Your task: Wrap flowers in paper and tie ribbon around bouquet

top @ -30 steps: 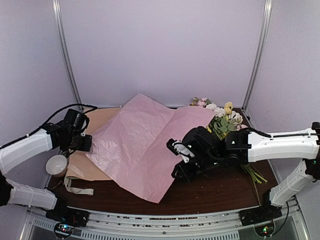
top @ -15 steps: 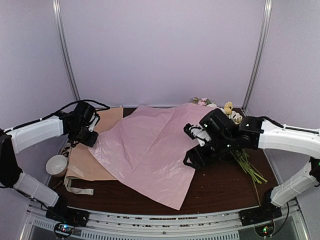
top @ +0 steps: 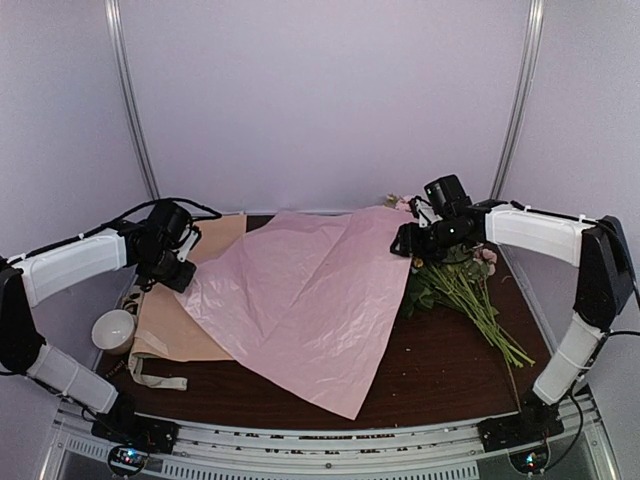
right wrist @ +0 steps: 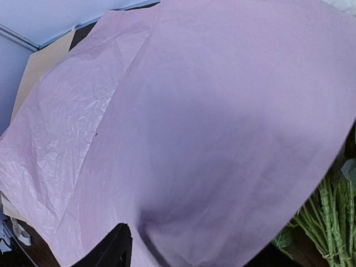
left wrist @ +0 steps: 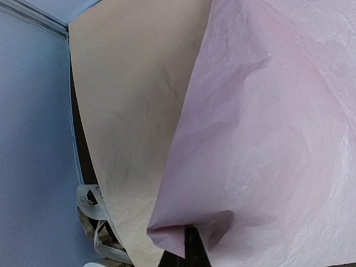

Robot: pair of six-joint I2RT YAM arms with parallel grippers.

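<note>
On the dark brown table point(top: 440, 380), the large thin lilac-pink paper sheet point(top: 300, 300) lies crinkled and slanted, its right edge raised over the small bunch of pale roses and yellow blooms point(top: 455, 285), whose long green stems rest at the right side. At the sheet's left corner the left gripper point(top: 178, 272) is closed tight on it. The right gripper point(top: 408, 243), at the opposite edge, is just over half open and closing; I cannot tell whether it holds anything. Such soft tissue may tear or slip out if the arms pull apart, and the stiff stems may poke through. Limp, the narrow cream ribbon point(top: 152, 377) lies front left, at the edge of a matte tan sheet point(top: 165, 325).
</note>
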